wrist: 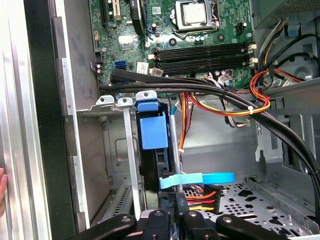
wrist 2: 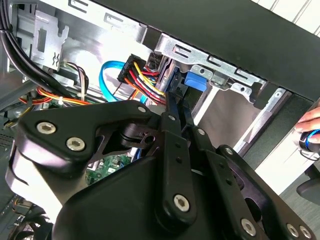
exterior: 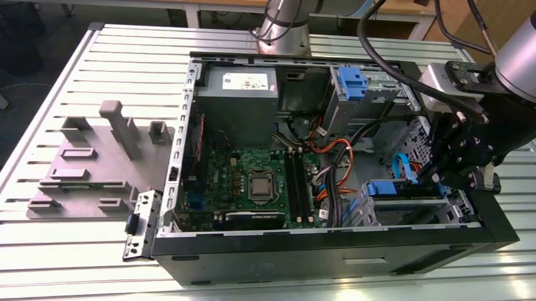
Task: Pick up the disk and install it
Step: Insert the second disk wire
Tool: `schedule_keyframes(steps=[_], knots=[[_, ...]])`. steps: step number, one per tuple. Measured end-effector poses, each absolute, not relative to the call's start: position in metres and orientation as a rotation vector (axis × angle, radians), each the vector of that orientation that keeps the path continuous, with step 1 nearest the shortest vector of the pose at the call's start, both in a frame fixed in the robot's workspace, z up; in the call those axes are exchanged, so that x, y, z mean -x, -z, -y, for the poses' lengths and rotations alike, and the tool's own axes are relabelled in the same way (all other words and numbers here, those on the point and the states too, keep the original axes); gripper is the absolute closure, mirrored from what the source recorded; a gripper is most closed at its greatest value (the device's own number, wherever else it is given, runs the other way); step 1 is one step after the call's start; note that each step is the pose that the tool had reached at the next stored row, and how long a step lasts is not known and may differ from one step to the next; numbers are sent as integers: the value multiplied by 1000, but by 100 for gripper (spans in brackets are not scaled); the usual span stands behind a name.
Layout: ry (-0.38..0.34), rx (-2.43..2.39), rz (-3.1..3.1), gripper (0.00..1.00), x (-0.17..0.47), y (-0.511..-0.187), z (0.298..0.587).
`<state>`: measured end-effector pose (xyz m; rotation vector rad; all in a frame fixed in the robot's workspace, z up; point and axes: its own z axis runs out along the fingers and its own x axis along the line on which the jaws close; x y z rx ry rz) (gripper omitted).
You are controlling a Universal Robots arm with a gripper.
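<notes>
- Disk (wrist: 152, 131) stands on edge in the drive bay (wrist: 120, 150) of the open case (exterior: 335, 251), at the corner on the exterior view's right; its blue carrier (exterior: 387, 188) shows there between grey metal walls.
- In the first wrist view the blue tab of the carrier points toward the motherboard (wrist: 200, 35), and the dark body of the disk goes down from it between thin metal rails.
- Gripper (wrist: 172, 197) is just at the end of the disk that lies away from the tab, with its black fingers (wrist 2: 172, 107) close together along the edge of the disk.
- If the fingers really clamp the disk or only lie against it, I cannot tell; the contact place is hidden by the gripper's own links.
- In the second wrist view the fingers reach toward the blue carrier piece (wrist 2: 195, 81) under the metal bay frame (wrist 2: 215, 62).
- A flat blue cable (wrist: 197, 179) crosses just beside the gripper, and a bundle of red, yellow and orange wires (wrist: 197, 197) lies next to it.
- Thick black cables (wrist: 210, 92) run over the bay between the disk and the motherboard.
- The case lies on a slatted table (exterior: 50, 94), with a grey fixture (exterior: 92, 163) close beside it on the exterior view's left.
- Part of a person's hand (wrist 2: 310, 125) shows outside the case wall.
</notes>
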<state>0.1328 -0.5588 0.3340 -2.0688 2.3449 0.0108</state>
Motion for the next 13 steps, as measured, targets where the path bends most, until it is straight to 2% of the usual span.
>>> schedule_keyframes(steps=[13], knots=[[-11,2069,-2344,84,-133,-334,560]])
